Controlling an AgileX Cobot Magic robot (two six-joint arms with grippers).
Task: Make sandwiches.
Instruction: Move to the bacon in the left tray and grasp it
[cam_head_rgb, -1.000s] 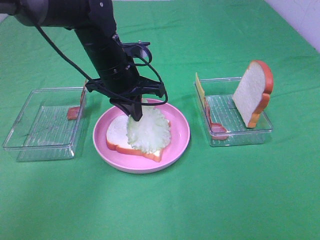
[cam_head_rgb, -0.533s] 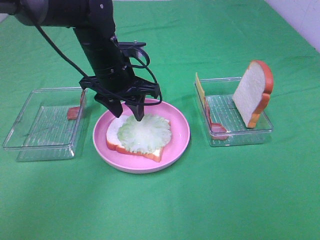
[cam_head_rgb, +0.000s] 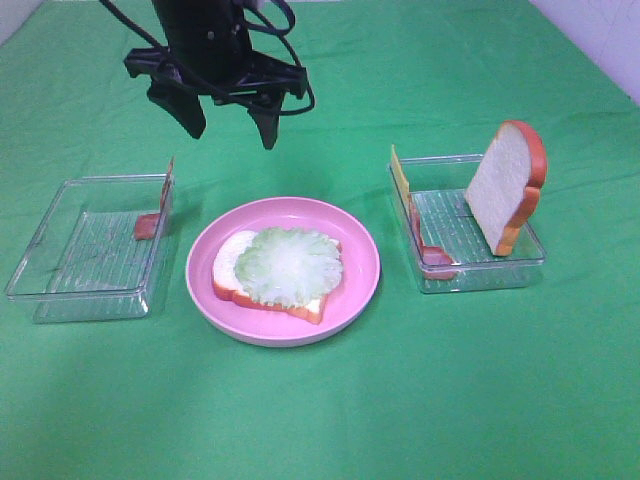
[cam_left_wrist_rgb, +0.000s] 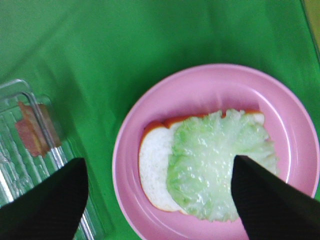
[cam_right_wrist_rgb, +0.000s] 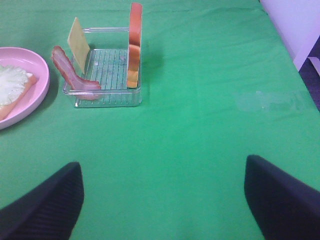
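A: Where's the lettuce (cam_head_rgb: 290, 265)?
B: Flat on a bread slice (cam_head_rgb: 230, 272), on the pink plate (cam_head_rgb: 358, 240).
A: And the left tool (cam_head_rgb: 232, 130)?
B: Spread, empty, above the plate; right tool (cam_right_wrist_rgb: 162, 205) spread over the green worktop (cam_right_wrist_rgb: 200, 125).

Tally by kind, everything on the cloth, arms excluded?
Bread: 2
Lettuce: 1
Bacon: 2
Cheese: 1
Plate: 1
Trays: 2
Total: 9
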